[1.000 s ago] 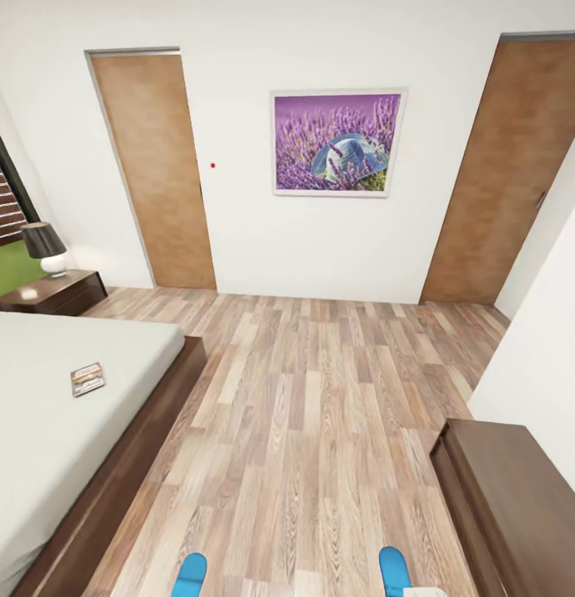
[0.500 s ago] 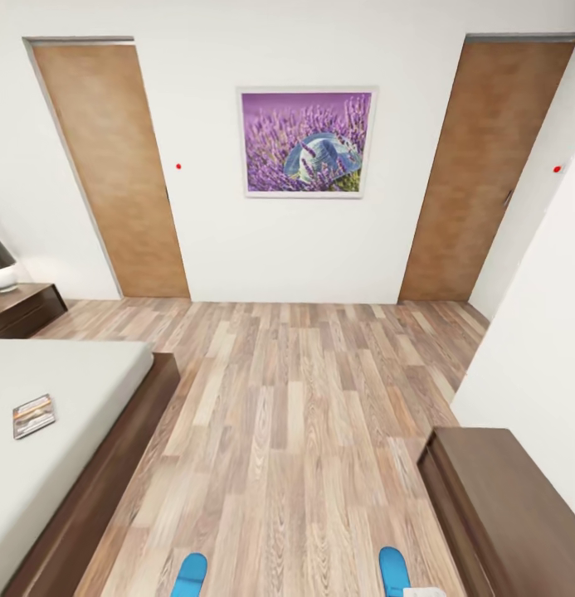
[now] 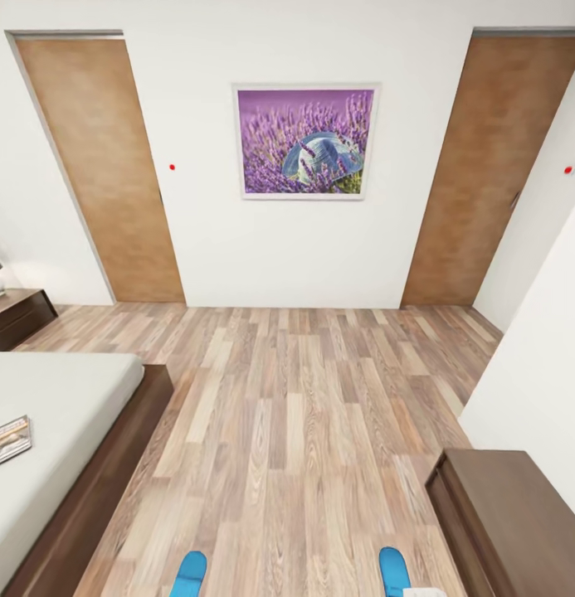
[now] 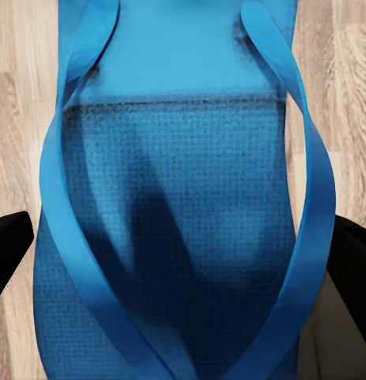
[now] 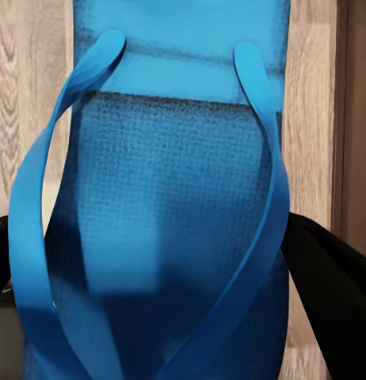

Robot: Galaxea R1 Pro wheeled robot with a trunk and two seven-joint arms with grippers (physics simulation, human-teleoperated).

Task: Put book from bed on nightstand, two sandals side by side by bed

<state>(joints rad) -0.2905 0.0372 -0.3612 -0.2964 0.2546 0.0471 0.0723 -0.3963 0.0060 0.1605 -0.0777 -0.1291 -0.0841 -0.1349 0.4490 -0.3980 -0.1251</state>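
Got a floppy, light blue sandal [image 4: 183,237] clamped in each pincer; other sandal [image 5: 167,229] equally bendy; grip mid-sole.

Head camera looks down across the floor [image 3: 304,414] toward the far wall [image 3: 212,240]; both wrist cameras sit close over it.

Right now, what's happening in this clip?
The robot is carrying both sandals, one in each gripper: the left sandal sits between the left gripper's dark fingers, the right sandal likewise in the right gripper. The book lies on the bed, not yet moved to the nightstand.
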